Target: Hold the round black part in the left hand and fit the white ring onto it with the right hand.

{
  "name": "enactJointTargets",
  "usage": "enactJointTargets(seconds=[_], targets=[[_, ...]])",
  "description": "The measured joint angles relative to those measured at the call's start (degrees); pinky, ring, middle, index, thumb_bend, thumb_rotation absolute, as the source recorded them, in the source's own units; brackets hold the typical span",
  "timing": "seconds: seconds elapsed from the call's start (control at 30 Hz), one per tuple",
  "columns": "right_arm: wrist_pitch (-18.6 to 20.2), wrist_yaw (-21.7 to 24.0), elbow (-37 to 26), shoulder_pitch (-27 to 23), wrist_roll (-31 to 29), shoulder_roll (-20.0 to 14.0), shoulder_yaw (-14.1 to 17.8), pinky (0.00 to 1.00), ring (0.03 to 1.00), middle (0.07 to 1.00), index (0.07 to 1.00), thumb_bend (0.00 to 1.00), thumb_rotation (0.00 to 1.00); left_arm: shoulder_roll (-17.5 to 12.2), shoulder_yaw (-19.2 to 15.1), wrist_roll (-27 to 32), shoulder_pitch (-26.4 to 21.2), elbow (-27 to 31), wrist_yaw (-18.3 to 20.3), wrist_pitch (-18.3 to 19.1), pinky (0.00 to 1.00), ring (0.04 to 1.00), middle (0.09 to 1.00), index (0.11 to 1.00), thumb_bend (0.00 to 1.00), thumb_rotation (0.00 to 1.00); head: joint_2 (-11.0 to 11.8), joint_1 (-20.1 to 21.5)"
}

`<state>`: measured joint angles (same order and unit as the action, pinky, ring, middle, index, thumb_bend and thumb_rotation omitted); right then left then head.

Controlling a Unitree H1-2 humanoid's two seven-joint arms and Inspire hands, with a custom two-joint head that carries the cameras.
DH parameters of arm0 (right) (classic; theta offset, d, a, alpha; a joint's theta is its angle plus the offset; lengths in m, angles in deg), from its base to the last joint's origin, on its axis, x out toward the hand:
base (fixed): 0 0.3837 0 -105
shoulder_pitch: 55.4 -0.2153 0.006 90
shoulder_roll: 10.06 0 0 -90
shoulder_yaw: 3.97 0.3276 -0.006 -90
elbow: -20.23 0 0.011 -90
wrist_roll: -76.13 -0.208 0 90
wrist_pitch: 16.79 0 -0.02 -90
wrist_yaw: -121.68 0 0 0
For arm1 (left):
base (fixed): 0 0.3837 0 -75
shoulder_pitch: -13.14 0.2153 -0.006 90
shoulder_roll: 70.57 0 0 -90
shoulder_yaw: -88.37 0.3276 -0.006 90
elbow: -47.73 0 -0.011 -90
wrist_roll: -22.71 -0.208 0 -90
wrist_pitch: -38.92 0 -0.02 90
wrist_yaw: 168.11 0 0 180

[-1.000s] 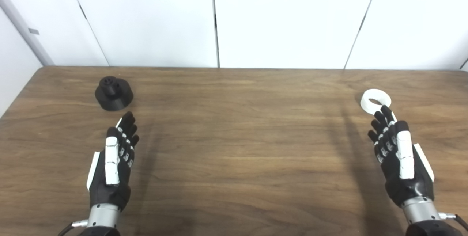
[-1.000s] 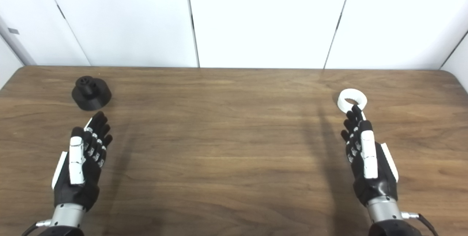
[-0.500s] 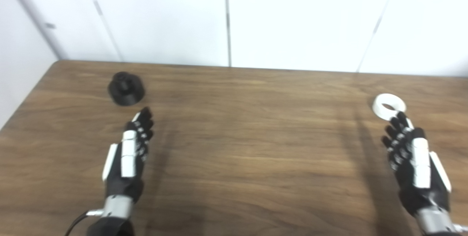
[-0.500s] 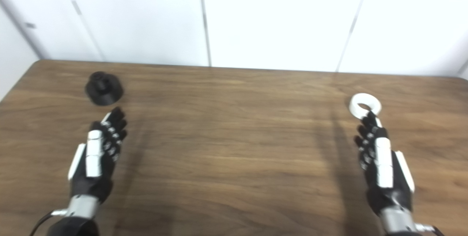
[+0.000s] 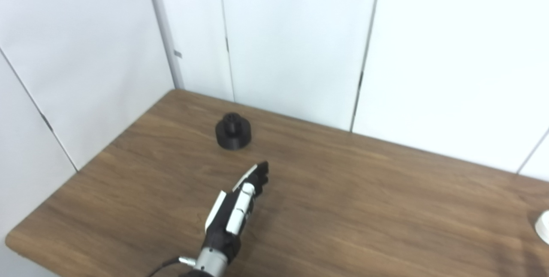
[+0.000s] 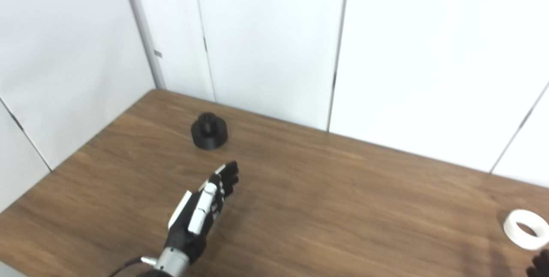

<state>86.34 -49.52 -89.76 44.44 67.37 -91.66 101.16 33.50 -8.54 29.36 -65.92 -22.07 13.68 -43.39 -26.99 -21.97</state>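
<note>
Item one, round black part (image 5: 233, 131): I see it upright on the table (image 5: 351, 208), near the far edge toward the far left corner, its narrower hub pointing up from a wider base, untouched. Item two, left hand (image 5: 236, 208): empty, fingers straight and together, hovering over the wood on the near side of the part with a clear gap between fingertips and base. Item three, white ring (image 6: 525, 229): lying flat near the right edge of the table, hole up. Item four, right hand (image 6: 541, 265): only a dark sliver shows at the near right corner of the right eye view, just short of the ring; I cannot tell whether it is open or closed. Step in hand, as I judge it: reach and grasp with the left. I would carry the hand forward and a little left, wrap the fingers round the wide base only, and leave the hub clear so the ring can seat on it
</note>
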Motion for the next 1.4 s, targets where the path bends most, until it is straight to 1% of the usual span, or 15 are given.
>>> enactJointTargets(seconds=[0.27,0.37,0.43,0.63,0.77,0.83,0.87,0.93,1.07,1.13,1.17,1.2,1.3,1.37,1.4], targets=[[0.0,0.1,0.0,0.0,0.4,-0.1,0.1,1.0,0.97,0.943,0.939,0.42,1.0,0.1,1.3,-0.5,0.0,-1.6,-1.4,-1.7,1.0,0.956,0.962,0.931,0.55,0.95,0.4,-0.4],[-0.2,0.1,0.0,0.0,0.4,-0.1,0.3,0.95,0.952,0.93,0.931,0.41,1.0,0.2,1.8,-1.6,0.0,-1.6,-1.8,-1.9,1.0,0.96,0.963,0.933,0.55,0.96,0.2,-0.1],[-0.2,0.1,0.0,0.0,0.4,-0.1,0.4,0.96,0.946,0.93,0.93,0.41,1.0,0.2,2.0,-2.0,0.0,-1.6,-2.0,-1.9,1.0,0.962,0.966,0.939,0.54,0.97,0.0,0.0],[-0.2,0.3,0.0,0.0,0.2,-0.2,0.7,0.94,0.934,0.917,0.921,0.41,1.0,0.3,2.9,-5.1,0.0,-1.6,-3.3,-2.0,1.0,0.959,0.964,0.943,0.49,0.93,-0.7,0.8],[-0.2,0.4,0.0,0.0,0.2,-0.3,0.8,0.9,0.917,0.9,0.899,0.41,1.0,0.4,3.0,-5.6,0.0,-1.6,-3.7,-2.1,1.0,0.968,0.969,0.946,0.51,0.92,-0.7,0.9],[-0.2,0.4,0.1,0.0,0.2,-0.3,0.9,0.88,0.909,0.895,0.89,0.4,1.0,0.4,3.1,-6.3,0.0,-1.6,-4.2,-2.2,1.0,0.962,0.963,0.94,0.51,0.92,-0.6,2.2],[-0.2,0.4,0.2,0.0,0.2,-0.4,0.9,0.89,0.908,0.893,0.89,0.44,1.0,0.4,3.1,-7.5,0.0,-1.6,-4.5,-2.3,0.99,0.97,0.967,0.945,0.52,0.89,-0.6,2.2],[-0.5,0.5,0.7,0.0,0.5,-0.4,0.8,0.91,0.909,0.896,0.892,0.46,1.0,0.3,3.5,-13.4,0.0,-1.6,-6.4,-2.9,0.99,0.991,0.986,0.954,0.53,0.82,-0.6,2.2],[-2.0,0.5,2.4,0.0,1.2,-0.4,0.8,0.91,0.912,0.899,0.884,0.49,0.99,-0.1,3.4,-25.7,-0.1,-0.8,-9.3,-2.6,1.0,1.0,0.997,0.942,0.65,0.8,-0.7,3.4],[-3.2,0.6,3.5,0.1,1.4,-0.4,0.8,0.87,0.908,0.899,0.879,0.5,0.98,-0.6,2.4,-28.7,-0.3,0.6,-9.3,-2.6,1.0,1.0,1.0,0.938,0.73,0.79,-0.7,3.5],[-3.9,0.6,4.0,0.2,1.5,-0.4,0.8,0.87,0.908,0.899,0.877,0.5,0.99,-1.2,1.8,-29.9,-0.5,1.3,-9.2,-2.7,1.0,1.0,0.999,0.923,0.8,0.77,-0.7,3.5],[-4.7,0.7,4.4,0.2,1.5,-0.4,0.8,0.87,0.908,0.899,0.876,0.5,1.0,-2.1,1.0,-31.1,-0.7,2.1,-8.7,-2.4,1.0,1.0,0.999,0.918,0.82,0.76,-0.7,3.4],[-5.0,0.8,4.6,0.6,1.5,-0.4,0.5,0.88,0.913,0.906,0.885,0.53,1.0,-6.4,-2.2,-33.9,-1.9,4.1,-7.9,0.6,0.99,1.0,1.0,0.909,0.9,0.64,-0.9,3.1],[-5.0,1.0,4.5,0.6,1.6,-0.5,0.4,0.88,0.917,0.904,0.884,0.53,1.0,-8.9,-4.2,-36.4,-2.5,5.0,-7.8,3.2,0.94,0.991,1.0,0.908,0.93,0.6,-1.0,3.1],[-5.1,1.0,4.5,0.7,1.6,-0.5,0.4,0.92,0.929,0.915,0.889,0.55,1.0,-10.1,-4.9,-37.7,-3.3,5.0,-7.8,4.3,0.92,0.986,0.997,0.902,0.96,0.58,-1.1,3.0]])
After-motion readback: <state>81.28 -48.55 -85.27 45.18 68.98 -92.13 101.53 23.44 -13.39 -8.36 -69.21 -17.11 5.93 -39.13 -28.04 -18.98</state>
